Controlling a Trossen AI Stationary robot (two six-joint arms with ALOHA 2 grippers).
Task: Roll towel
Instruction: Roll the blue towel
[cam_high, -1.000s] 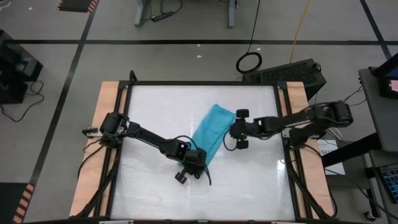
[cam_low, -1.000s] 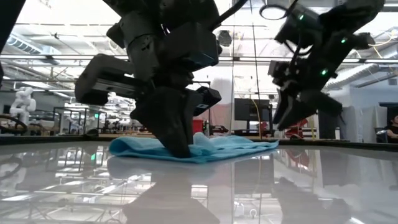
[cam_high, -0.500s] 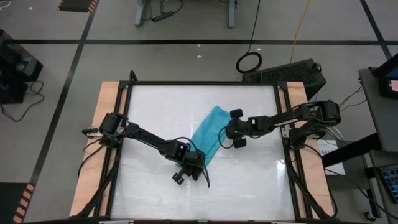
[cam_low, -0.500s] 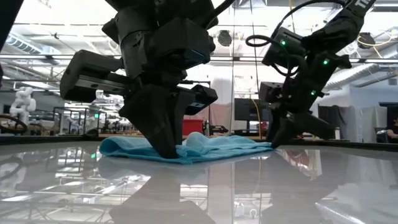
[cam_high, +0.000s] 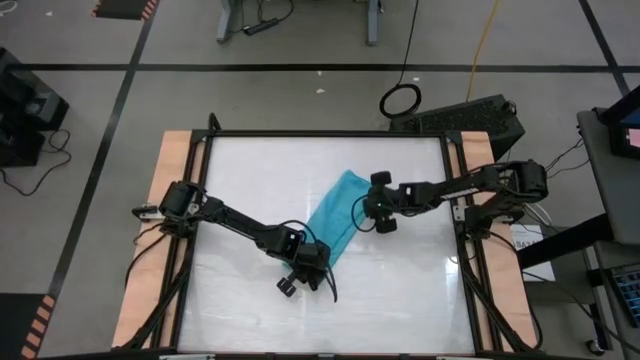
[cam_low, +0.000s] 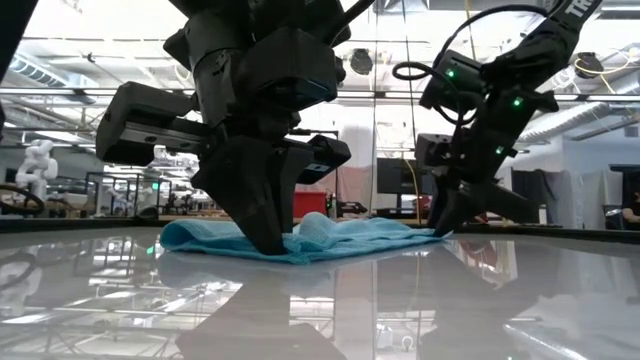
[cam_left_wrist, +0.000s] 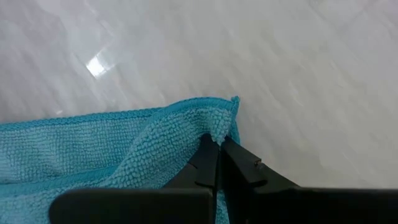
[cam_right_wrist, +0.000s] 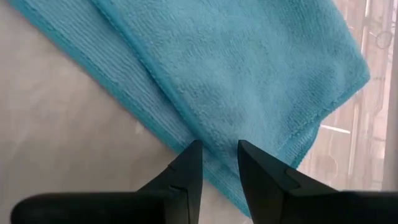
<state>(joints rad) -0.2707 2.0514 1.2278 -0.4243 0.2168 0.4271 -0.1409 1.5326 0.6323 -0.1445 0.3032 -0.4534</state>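
Towel (cam_high: 337, 217) on glossy white table (cam_high: 250, 170); left jaws clamp its corner, right jaws apart.

The turquoise towel (cam_high: 337, 213) lies folded (a long strip) diagonally mid-table, one corner pinched.

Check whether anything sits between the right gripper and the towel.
Nothing visible does. The right gripper is down at the towel with its fingers straddling the long edge. The left gripper is shut on a corner at the towel's other end, well clear of it.
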